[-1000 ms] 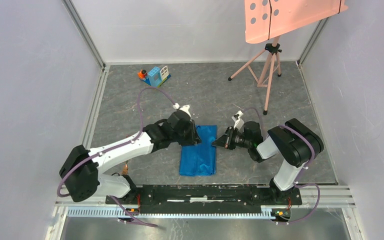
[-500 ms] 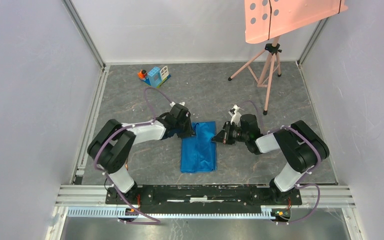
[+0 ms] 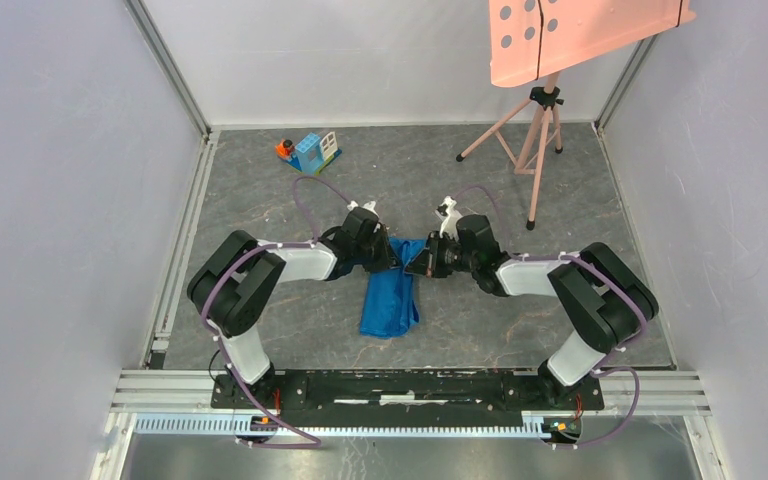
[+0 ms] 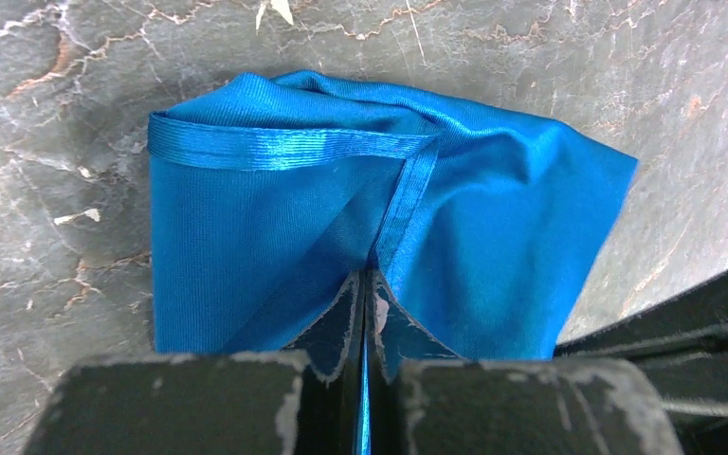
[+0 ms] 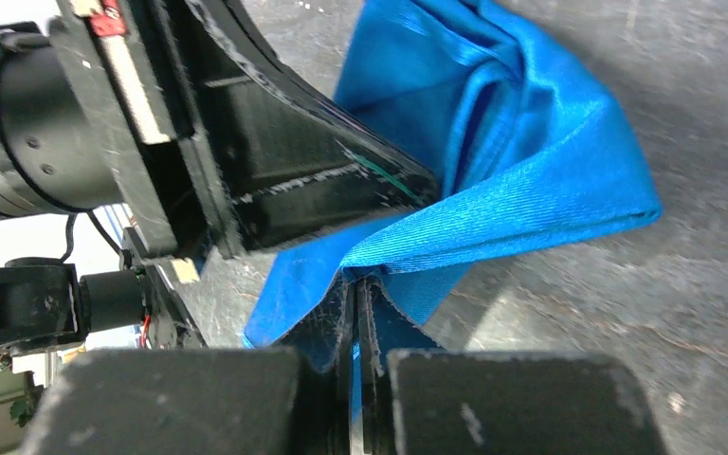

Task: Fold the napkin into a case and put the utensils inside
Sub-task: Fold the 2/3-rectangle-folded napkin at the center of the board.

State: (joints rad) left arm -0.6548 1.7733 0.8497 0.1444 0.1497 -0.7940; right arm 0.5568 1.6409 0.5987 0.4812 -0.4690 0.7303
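The napkin [image 3: 388, 305] lies lengthwise, near to far. Its bunched far end is pinched by left end effector [image 4: 365, 284] and right end effector [image 5: 355, 289].

The napkin [image 3: 390, 300] is plain bright blue with a glossier hem band. The worktop [image 3: 460, 180] is dark grey, marbled with pale and rusty veins. The toy block house [image 3: 317, 150] is blue and white. The tripod [image 3: 538, 185] and the grey-dotted board [image 3: 580, 35] are salmon pink.

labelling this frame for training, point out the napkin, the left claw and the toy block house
napkin [image 3: 388, 308], top view, on its flat near part
left claw [image 4: 367, 284], left wrist view, between the shut fingertips pinching the napkin
toy block house [image 3: 312, 151], top view, on its blue wall
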